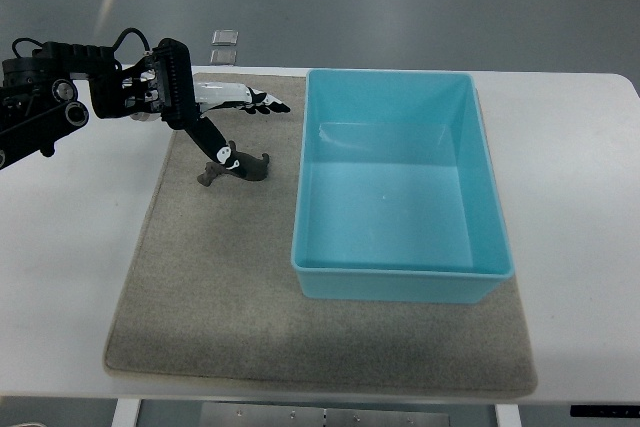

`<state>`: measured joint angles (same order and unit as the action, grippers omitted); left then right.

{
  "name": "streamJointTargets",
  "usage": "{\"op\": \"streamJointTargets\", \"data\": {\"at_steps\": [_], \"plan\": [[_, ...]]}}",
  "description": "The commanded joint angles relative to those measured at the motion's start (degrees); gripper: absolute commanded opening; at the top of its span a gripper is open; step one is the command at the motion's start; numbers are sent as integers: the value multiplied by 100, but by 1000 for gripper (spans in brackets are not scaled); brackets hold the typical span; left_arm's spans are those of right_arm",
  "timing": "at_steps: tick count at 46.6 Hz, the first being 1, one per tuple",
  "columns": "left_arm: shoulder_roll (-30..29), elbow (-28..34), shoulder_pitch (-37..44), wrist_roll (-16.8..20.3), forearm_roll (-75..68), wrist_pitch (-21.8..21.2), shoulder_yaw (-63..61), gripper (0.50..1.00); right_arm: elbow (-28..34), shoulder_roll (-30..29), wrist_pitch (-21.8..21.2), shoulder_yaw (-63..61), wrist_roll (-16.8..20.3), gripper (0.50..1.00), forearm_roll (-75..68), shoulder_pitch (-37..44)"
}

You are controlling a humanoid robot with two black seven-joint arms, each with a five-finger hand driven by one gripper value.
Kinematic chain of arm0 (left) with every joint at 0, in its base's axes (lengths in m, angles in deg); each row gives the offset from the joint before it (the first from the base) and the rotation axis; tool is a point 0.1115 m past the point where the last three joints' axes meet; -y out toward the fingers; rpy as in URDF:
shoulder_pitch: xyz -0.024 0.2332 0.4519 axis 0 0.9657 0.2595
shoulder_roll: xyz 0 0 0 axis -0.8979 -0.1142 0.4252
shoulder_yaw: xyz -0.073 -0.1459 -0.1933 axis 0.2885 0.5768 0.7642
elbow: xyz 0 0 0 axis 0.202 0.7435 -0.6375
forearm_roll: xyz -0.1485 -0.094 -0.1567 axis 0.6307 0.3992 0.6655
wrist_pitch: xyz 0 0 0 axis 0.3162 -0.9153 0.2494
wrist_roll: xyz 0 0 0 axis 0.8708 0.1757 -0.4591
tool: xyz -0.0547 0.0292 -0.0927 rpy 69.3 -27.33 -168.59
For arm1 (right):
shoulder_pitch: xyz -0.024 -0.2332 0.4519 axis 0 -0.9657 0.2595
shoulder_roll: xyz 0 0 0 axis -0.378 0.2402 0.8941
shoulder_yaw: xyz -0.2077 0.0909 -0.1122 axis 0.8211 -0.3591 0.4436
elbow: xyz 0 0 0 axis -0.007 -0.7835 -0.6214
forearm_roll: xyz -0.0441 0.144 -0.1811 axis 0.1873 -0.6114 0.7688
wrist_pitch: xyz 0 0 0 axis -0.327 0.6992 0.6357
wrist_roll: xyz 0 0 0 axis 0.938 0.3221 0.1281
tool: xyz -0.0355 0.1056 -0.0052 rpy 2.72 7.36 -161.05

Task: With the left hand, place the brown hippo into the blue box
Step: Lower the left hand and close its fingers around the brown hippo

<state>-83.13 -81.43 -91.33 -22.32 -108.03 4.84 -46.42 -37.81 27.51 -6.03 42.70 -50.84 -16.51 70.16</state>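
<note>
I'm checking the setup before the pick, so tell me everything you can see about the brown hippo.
The brown hippo is a small dark brown toy figure, too small for detail. It lies on the grey mat, left of the blue box and apart from it. The left hand is over it, thumb tip over its middle, other fingers extended above.

Mat lay on table. Box sat on mat's right part. Hippo lay on mat, left of box, near far edge. Left hand was above hippo, thumb touching it; arm entered from left.
</note>
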Motion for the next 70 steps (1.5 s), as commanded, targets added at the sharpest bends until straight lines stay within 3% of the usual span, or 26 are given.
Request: {"op": "streamJointTargets", "data": {"at_steps": [1, 25, 54, 66, 70], "plan": [[-3, -15, -1, -1, -448, -19, 0, 999, 8, 0, 0, 0, 0, 936, 0, 0], [49, -15, 34, -10, -1662, -230, -18, 996, 0, 0, 0, 0, 0, 936, 0, 0], [234, 126, 87, -54, -1724, -317, -18, 996, 0, 0, 0, 0, 0, 936, 0, 0], [366, 249, 113, -45, -1847, -326, -18, 981, 0, 0, 0, 0, 0, 936, 0, 0], [366, 249, 113, -45, -1882, -326, -26, 949, 0, 0, 0, 0, 0, 936, 0, 0]]}}
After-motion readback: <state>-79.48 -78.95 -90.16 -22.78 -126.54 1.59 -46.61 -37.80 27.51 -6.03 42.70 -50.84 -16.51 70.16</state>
